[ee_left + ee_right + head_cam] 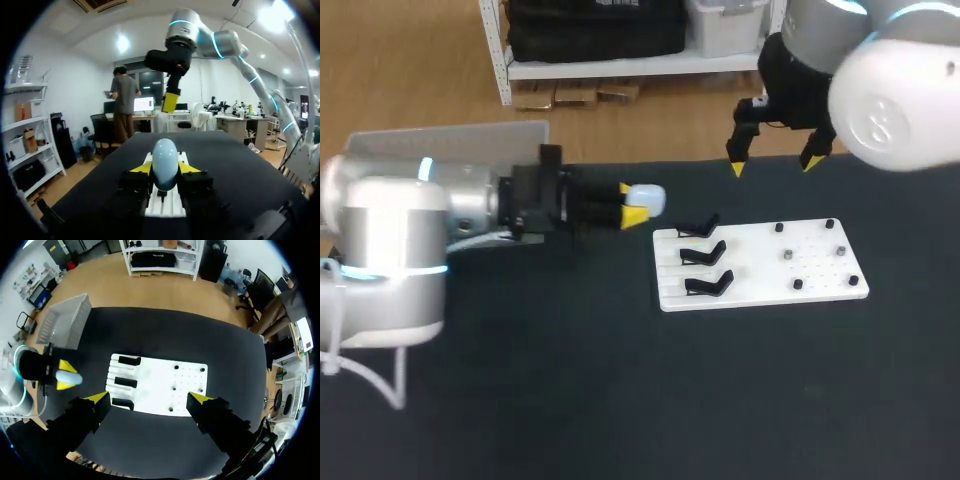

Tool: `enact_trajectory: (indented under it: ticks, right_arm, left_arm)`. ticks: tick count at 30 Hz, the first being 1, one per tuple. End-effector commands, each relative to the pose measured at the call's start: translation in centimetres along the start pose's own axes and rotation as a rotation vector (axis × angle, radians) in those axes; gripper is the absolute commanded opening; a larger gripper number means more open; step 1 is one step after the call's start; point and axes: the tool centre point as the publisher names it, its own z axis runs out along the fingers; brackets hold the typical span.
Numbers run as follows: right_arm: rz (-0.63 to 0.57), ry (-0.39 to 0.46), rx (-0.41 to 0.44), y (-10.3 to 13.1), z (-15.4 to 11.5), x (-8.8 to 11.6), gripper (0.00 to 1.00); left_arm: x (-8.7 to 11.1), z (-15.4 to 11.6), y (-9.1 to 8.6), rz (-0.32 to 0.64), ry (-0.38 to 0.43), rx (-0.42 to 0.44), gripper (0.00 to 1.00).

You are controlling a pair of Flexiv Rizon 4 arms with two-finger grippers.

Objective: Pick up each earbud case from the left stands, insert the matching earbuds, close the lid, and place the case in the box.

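The left gripper (633,203) clamps a pale blue earbud case (648,199) between its yellow tips, holding it out sideways over the black table (620,400), just left of the white board (760,262) that carries three black stands (705,255). The right gripper (772,165), fingers spread wide and holding nothing, hangs over the table's far edge, beyond the board. The grey box (450,140) sits behind the left arm.
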Motion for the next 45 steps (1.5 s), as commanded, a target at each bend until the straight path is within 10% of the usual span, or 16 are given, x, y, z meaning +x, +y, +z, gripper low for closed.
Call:
enact_trajectory:
  ticks: [1,15,29,30,32,34,45]
  right_arm:
    - [0.003,-0.095,0.003,0.0,-0.1,0.6,1.0]
    - [0.003,-0.095,0.003,0.0,-0.1,0.6,1.0]
    - [0.003,-0.095,0.003,0.0,-0.1,0.6,1.0]
    - [0.003,-0.095,0.003,0.0,-0.1,0.6,1.0]
    - [0.003,-0.095,0.003,0.0,-0.1,0.6,1.0]
    - [0.003,-0.095,0.003,0.0,-0.1,0.6,1.0]
    - [0.003,-0.095,0.003,0.0,-0.1,0.6,1.0]
  left_arm:
    - [-0.6,-7.5,-0.9,-0.06,0.067,-0.167,0.0]
    - [4.4,-19.3,10.0,-0.317,0.15,-0.534,0.0]
    - [6.6,-22.5,18.2,-0.406,0.304,-0.596,0.0]
    - [6.5,-22.5,18.3,-0.408,0.307,-0.595,0.1]
    - [6.4,-22.4,18.5,-0.409,0.324,-0.59,0.65]
    - [6.2,-22.4,18.6,-0.404,0.323,-0.598,1.0]
    - [4.3,-22.0,16.3,-0.354,0.329,-0.592,1.0]
